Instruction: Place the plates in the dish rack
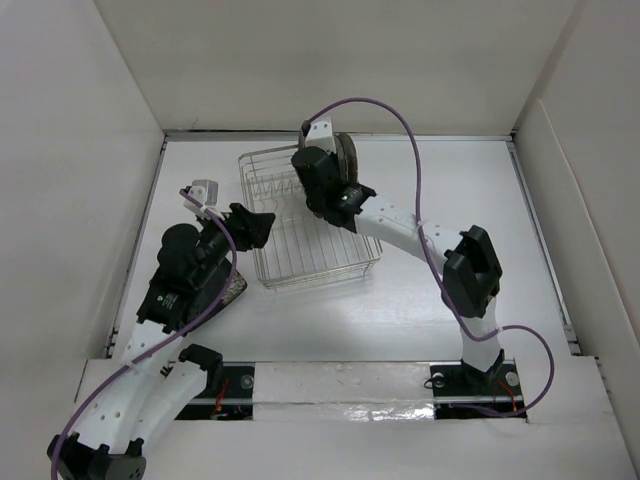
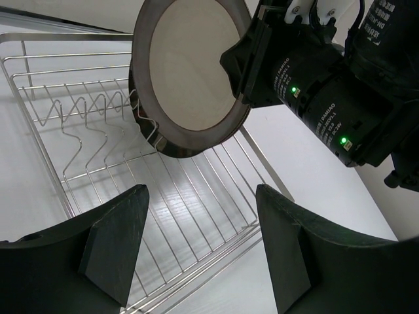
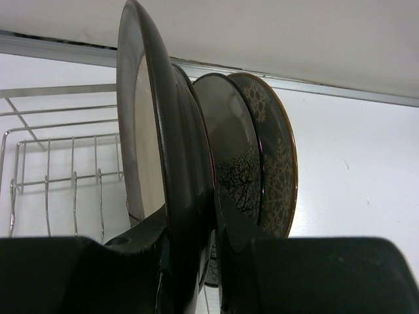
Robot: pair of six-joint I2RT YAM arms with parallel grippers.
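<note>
The silver wire dish rack (image 1: 300, 255) lies mid-table; it also shows in the left wrist view (image 2: 65, 98) and the right wrist view (image 3: 39, 163). My right gripper (image 1: 328, 168) (image 3: 190, 222) is shut on the rim of the round beige plate with a dark rim (image 2: 190, 72) (image 3: 141, 144). It holds the plate upright at the rack's far end, lower edge near the prongs. Behind it stand a dark glossy plate (image 3: 236, 150) and a dark patterned plate (image 3: 278, 163). My left gripper (image 1: 258, 225) (image 2: 200, 248) is open and empty at the rack's left side. Another patterned plate (image 1: 233, 290) lies under my left arm.
White walls (image 1: 90, 200) enclose the table on the left, back and right. A purple cable (image 1: 400, 120) loops above the right arm. The right arm's body (image 2: 327, 98) fills the upper right of the left wrist view.
</note>
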